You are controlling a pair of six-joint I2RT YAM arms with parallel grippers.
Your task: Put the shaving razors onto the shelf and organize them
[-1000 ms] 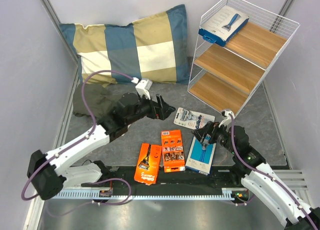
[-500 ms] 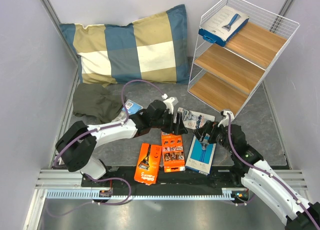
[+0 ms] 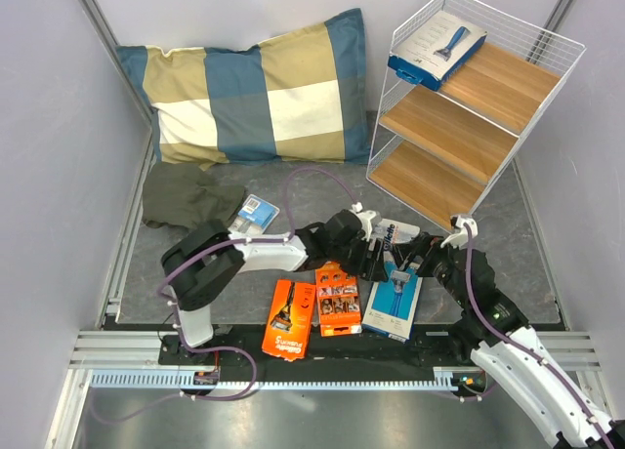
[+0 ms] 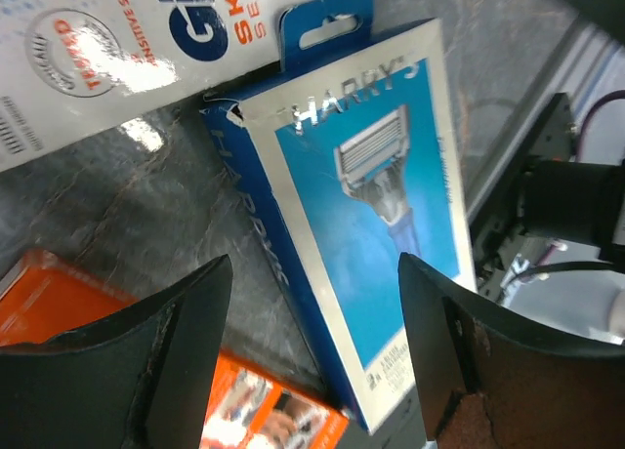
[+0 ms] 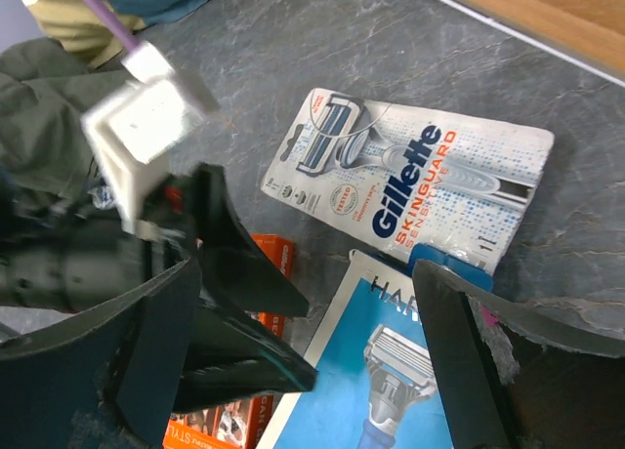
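Observation:
The shelf (image 3: 500, 86) stands at the back right with one blue razor box (image 3: 436, 46) on its top board. On the table lie a second blue box (image 3: 393, 305), a Gillette blister pack (image 3: 398, 230), two orange cards (image 3: 291, 319) (image 3: 337, 298) and a small blister pack (image 3: 257, 211). My left gripper (image 3: 376, 259) is open over the blue box's (image 4: 386, 224) left edge, jaws (image 4: 312, 273) empty. My right gripper (image 3: 407, 266) is open and empty (image 5: 305, 273) just above the same box (image 5: 391, 376), beside the left fingers (image 5: 239, 283).
A blue-and-tan checked pillow (image 3: 256, 86) leans at the back left. A dark green cloth (image 3: 184, 197) lies in front of it. The Gillette pack (image 5: 415, 176) lies between the box and the shelf's lowest board (image 5: 552, 10). Grey walls close both sides.
My left arm has swung from near the pillow rightward and down to the blue box on the table. My right gripper has drawn back slightly to the right.

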